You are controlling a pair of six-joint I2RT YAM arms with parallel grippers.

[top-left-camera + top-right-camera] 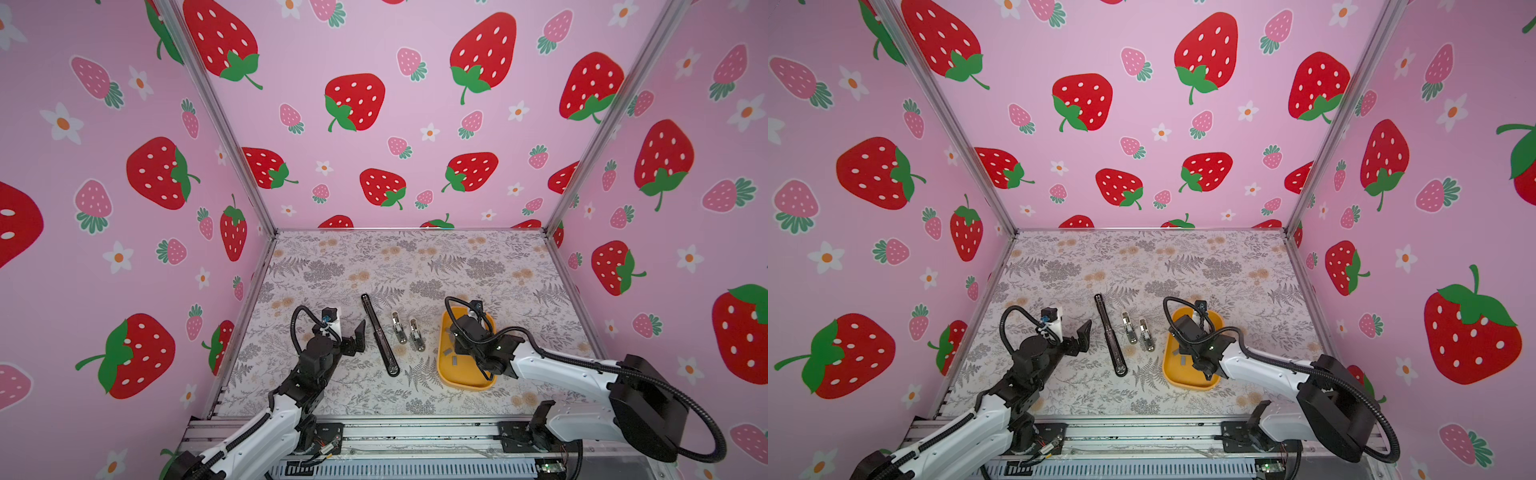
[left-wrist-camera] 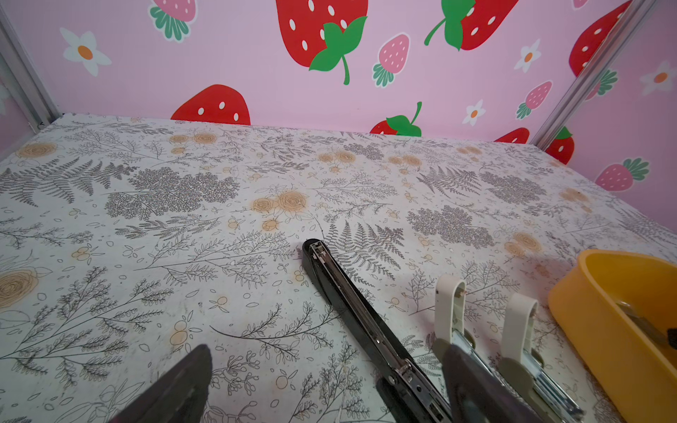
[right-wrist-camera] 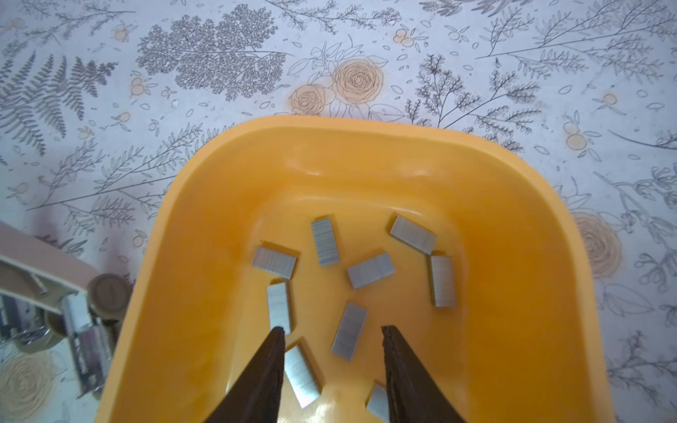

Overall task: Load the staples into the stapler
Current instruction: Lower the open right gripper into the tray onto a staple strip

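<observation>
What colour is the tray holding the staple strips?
The tray is orange-yellow, shown best in the right wrist view.

An orange-yellow tray [image 3: 513, 205] holds silver-grey staples [image 3: 370, 270] with fine brushed lines. Under the tray, the table covering [image 2: 183, 219] is white, printed with grey ferns and tan roses. Beside the tray lie two cream-and-silver staplers [image 1: 398, 326], then a black stapler [image 1: 380, 336]. Behind the tray, pink walls [image 1: 374, 41] carry red strawberries, green leaves and white flowers.
</observation>
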